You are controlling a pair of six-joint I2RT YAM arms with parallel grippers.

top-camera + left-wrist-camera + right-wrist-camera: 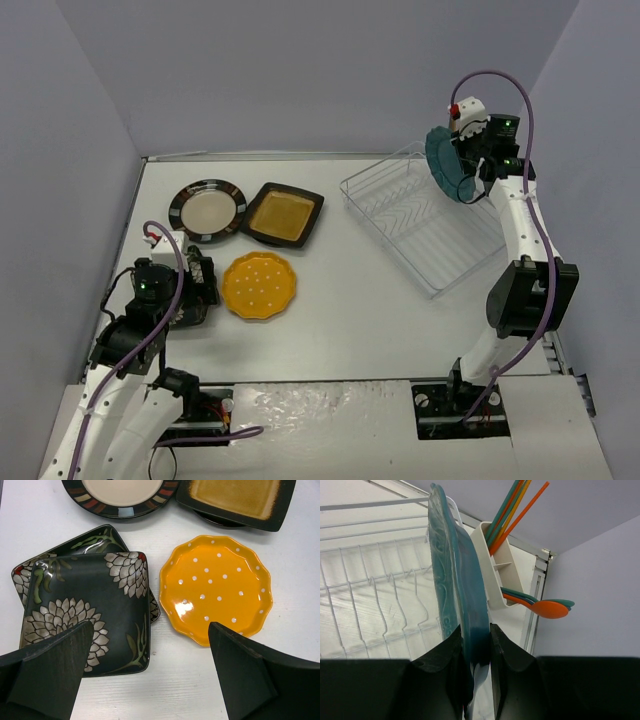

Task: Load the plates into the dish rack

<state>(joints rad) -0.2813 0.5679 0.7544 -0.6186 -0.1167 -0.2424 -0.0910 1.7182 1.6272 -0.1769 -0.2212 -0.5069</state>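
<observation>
The teal scalloped plate is clamped on edge between the fingers of the right gripper, which are closed narrowly on its lower rim. It is held upright over the white wire dish rack, whose tines are seen left of the fingers; the cutlery caddy stands just to their right. The plate is judged stiff, glazed, slippery and breakable, so a firm pinch well onto the rim is called for, and it should be lowered between 2 tines, not dropped. The left gripper is spread wide and nothing is held. 2 stacked black floral square plates lie beneath its left finger, and an orange dotted scalloped plate lies nearer its right finger. Beyond the fingertips a striped-rim round plate and a black square plate with amber centre are seen. All lie flat, so a raised rim must be taken.
</observation>
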